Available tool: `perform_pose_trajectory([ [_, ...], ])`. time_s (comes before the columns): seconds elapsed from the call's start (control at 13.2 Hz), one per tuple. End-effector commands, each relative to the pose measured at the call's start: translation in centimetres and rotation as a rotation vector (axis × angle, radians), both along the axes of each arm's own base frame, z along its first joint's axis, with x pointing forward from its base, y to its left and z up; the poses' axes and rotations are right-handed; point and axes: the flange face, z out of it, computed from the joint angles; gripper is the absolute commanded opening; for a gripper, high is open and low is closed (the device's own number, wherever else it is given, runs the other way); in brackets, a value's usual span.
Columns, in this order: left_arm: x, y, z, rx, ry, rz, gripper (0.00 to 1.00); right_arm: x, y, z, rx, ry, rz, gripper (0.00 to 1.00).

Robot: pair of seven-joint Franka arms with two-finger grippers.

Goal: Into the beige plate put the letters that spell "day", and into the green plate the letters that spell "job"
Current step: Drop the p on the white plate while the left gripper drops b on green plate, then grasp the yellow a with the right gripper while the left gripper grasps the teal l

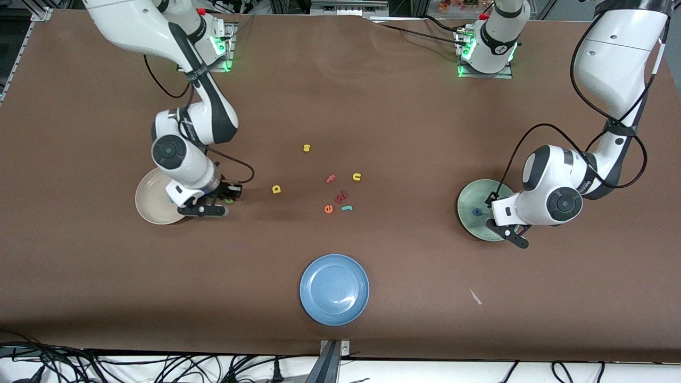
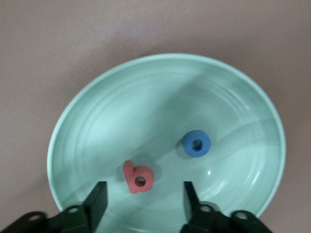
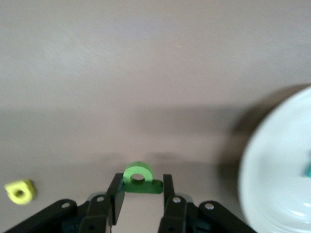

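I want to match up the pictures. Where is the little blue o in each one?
Front view: the blue o lies in the green plate, under the left gripper.
Left wrist view: the o lies in the plate's middle, beside the red b.
Right wrist view: not in it.
Shared landmark: the green plate.
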Motion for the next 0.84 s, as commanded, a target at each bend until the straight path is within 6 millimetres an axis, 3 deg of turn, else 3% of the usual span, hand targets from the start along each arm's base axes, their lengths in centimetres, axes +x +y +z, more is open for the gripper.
perform_pose_trajectory([
  [0.0, -0.2, -3.3, 3.7, 0.007, -0.026, -0.053, 1.0, -2.1, -4.9, 1.6, 0.003, -0.006, 0.067, 0.05],
  [0.23, -0.1, -8.5, 6.1, -0.018, -0.068, 0.027, 1.0, -1.8, -9.9, 1.6, -0.018, 0.004, 0.133, 0.05],
  [0.38, 0.0, -11.3, 7.4, -0.026, -0.082, 0.102, 1.0, -1.5, -11.7, 0.9, -0.015, 0.015, 0.108, 0.09],
  [0.53, 0.7, -14.0, 9.0, -0.086, -0.069, 0.21, 1.0, -1.3, -11.9, -0.2, -0.005, 0.029, 0.081, 0.56],
  [0.61, 1.3, -15.7, 10.2, -0.126, -0.054, 0.272, 1.0, -0.8, -11.5, 0.0, 0.002, 0.026, 0.075, 1.0],
  [0.76, 2.4, -18.4, 11.9, -0.129, -0.039, 0.388, 1.0, -0.1, -10.4, 1.1, 0.031, 0.071, 0.063, 1.0],
])
